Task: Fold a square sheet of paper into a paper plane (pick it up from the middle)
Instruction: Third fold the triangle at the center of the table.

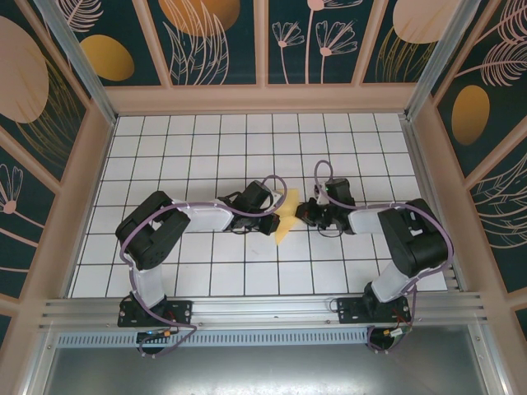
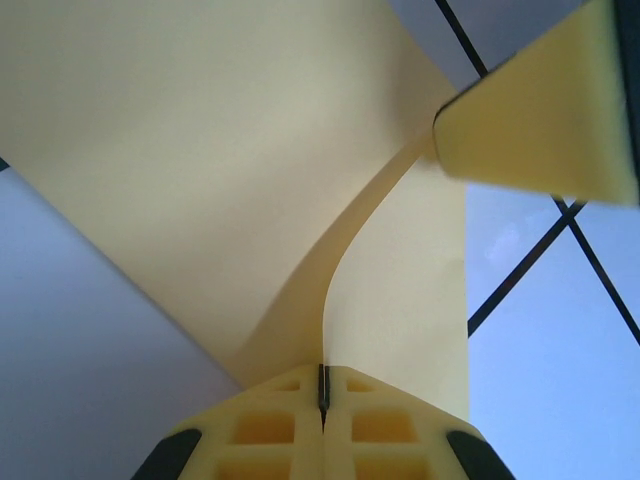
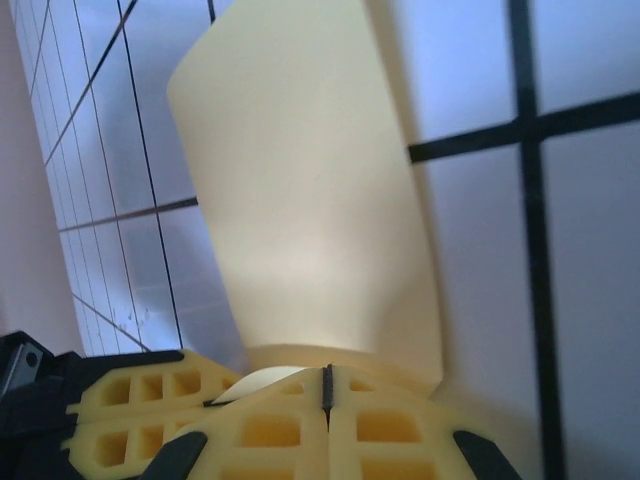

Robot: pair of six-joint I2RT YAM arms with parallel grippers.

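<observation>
1. Left gripper: jaws fully together, pinching the paper sheet. No gap shows at the seam between the pads.
2. Right gripper: jaws also fully together on the same sheet. A small lip of paper pokes out just left of the seam.
3. Ahead of the left jaws the sheet fans out wide. A curved ridge runs from the seam up and away to the right gripper's finger, which meets the sheet there.
4. Ahead of the right jaws the sheet rises as one bowed panel, with its far edge curling over.
5. From above, the sheet spans the short gap between the two sets of jaws. Its narrow end trails to the near side over the worktop. Cannot tell whether it touches the tiles.
6. Judgement: this looks like an early fold, with the layers being brought together, far from finished.
7. To do it well:
   - Hold both pinches firm and move the arms in sync, so the sheet neither tears nor goes slack.
   - Flatten the curved ridge into one straight line before pressing.
   - Line up the edges first, then set the crease against the worktop.
8. Risk: thin paper kinks off-line if one side leads.
</observation>
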